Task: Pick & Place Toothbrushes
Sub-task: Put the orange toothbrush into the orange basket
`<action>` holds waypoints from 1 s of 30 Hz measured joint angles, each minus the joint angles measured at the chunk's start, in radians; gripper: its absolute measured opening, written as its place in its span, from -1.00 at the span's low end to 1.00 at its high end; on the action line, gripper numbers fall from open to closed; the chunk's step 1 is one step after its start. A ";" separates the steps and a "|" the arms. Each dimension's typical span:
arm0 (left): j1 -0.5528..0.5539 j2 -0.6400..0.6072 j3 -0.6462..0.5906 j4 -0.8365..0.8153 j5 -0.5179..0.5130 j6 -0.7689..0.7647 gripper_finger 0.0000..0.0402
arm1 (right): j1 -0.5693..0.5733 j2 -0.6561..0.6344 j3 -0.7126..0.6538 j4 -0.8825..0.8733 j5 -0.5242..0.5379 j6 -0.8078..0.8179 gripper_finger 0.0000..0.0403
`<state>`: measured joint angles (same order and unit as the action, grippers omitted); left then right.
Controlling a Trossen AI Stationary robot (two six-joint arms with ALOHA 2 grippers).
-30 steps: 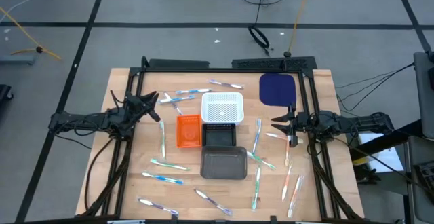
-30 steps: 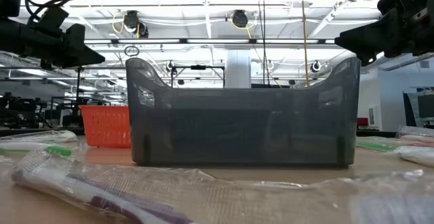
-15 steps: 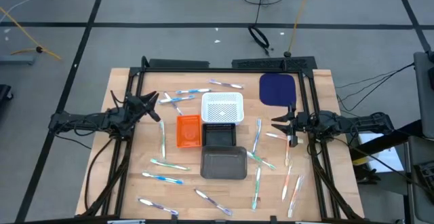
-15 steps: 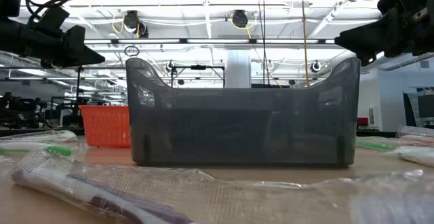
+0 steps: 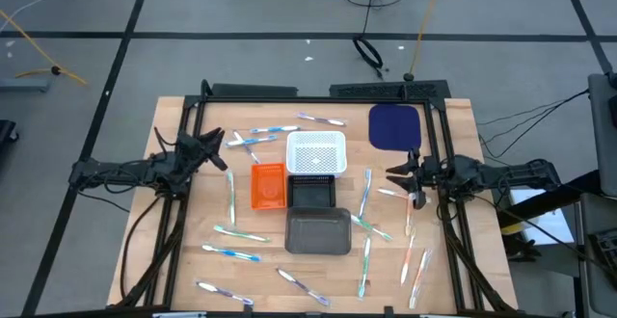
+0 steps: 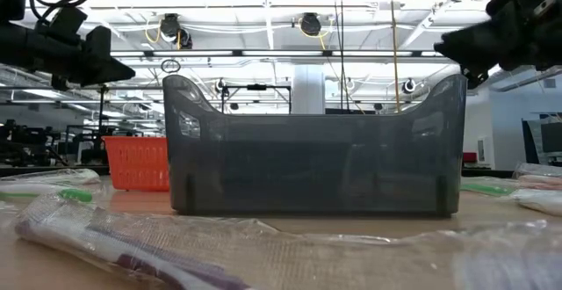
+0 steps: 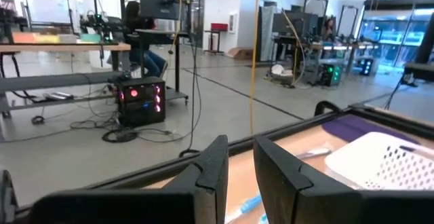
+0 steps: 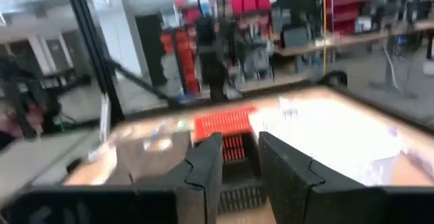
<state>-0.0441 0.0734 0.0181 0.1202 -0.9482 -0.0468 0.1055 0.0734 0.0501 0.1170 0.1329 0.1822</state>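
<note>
While I held both arms above the table (image 5: 453, 116), nothing had yet been picked, as far as I could judge: every toothbrush (image 5: 232, 198) lay loose on the wood, some toward the left edge, several toward the right edge and near corners, a few by the far edge. The white basket (image 5: 315, 153), orange bin (image 5: 268, 185) and grey tray (image 5: 318, 231) at the centre looked empty. My left gripper (image 5: 213, 148) hung near the left edge, my right gripper (image 5: 403, 175) near the right edge, each with a narrow gap between its fingers, holding nothing. The whole job remained.
</note>
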 joint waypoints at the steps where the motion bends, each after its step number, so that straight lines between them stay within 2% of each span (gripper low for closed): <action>1: 0.000 0.000 0.000 0.005 0.000 -0.012 -0.64 | 0.000 0.013 0.021 -0.038 -0.003 0.000 -0.56; 5: 0.000 0.000 0.000 0.024 0.000 -0.087 -0.64 | 0.000 0.115 0.121 -0.257 0.032 0.010 -0.56; 11: 0.000 0.000 0.000 0.049 0.005 -0.222 -0.64 | 0.000 0.348 0.266 -0.515 0.052 0.074 -0.56; 17: 0.000 0.000 0.000 0.042 0.017 -0.306 -0.64 | 0.000 0.613 0.340 -0.559 0.046 0.102 -0.56; 22: 0.000 0.000 0.000 0.042 0.103 -0.311 -0.64 | 0.001 0.819 0.419 -0.614 0.025 0.121 -0.55; 30: 0.000 0.000 0.000 0.041 0.138 -0.325 -0.64 | 0.001 1.032 0.586 -0.755 0.013 0.107 -0.39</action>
<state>-0.0444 0.0738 0.0181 0.1610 -0.8101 -0.3723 0.1066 1.1053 0.6356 -0.6380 0.1462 0.2888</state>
